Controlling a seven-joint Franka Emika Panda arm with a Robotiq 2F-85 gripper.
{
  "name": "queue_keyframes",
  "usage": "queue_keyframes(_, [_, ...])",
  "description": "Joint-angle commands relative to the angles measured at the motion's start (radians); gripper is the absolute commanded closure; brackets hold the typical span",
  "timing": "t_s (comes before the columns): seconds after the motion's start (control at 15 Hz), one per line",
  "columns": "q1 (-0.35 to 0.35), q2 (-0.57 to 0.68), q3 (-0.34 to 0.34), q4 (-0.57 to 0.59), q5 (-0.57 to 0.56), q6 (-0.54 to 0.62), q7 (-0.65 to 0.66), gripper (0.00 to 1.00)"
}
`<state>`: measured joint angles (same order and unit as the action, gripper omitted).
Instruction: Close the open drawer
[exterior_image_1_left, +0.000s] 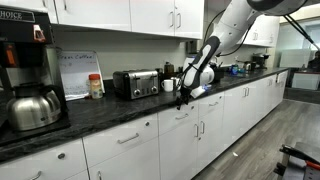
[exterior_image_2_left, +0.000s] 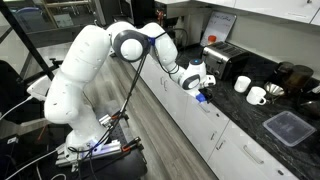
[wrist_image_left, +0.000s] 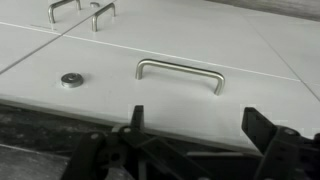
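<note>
- Ext. view w/ coffee machine: end effector (exterior_image_1_left: 186, 95) hangs at the front edge of the tabletop (exterior_image_1_left: 100, 115), just over the drawer (exterior_image_1_left: 178, 118) in the lower cabinet row. Too small here to tell finger state, or how far the drawer sticks out.
- Risk from this view: wrist is v. close to the tabletop lip, so a push that drifts upward could probably scrape or jam on it. The toaster (exterior_image_1_left: 136, 83) is well apart, so no issue there.
- Ext. view from the aisle: shows the arm (exterior_image_2_left: 90, 60) reaching in sideways along the cabinet line, which the others don't. End effector (exterior_image_2_left: 202, 90) sits just above the drawer (exterior_image_2_left: 208, 105).
- Risk: w/ that angled reach, the push may not go square to the front, so it could slide off sideways and leave the drawer part open.
- Wrist view: only this one shows the contact zone. The drawer (wrist_image_left: 110, 95) front fills the frame, w/ its bar handle (wrist_image_left: 180, 73) just ahead of the end effector (wrist_image_left: 198, 130).
- Fingers (wrist_image_left: 262, 125) are spread wide and grasp nothing.
- Risk: a fingertip could hook the bar instead of meeting the flat front, which would stall or twist the push. Smooth white face gives little grip, so pads may skid.
- Can't tell from this view if anything touches yet.
</note>
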<state>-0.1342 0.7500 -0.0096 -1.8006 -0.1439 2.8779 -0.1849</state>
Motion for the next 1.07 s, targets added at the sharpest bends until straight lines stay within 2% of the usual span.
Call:
queue_keyframes(0.0, [-0.047, -0.143, 0.085, -0.06, 0.044, -0.1, -0.066, 0.0])
queue_keyframes(0.27, [-0.072, -0.268, 0.124, -0.099, 0.127, -0.236, -0.106, 0.0])
queue_keyframes(0.6, [-0.049, -0.441, 0.088, -0.184, 0.208, -0.417, -0.094, 0.0])
queue_keyframes(1.0, [-0.026, -0.625, 0.07, -0.297, 0.293, -0.511, -0.122, 0.0])
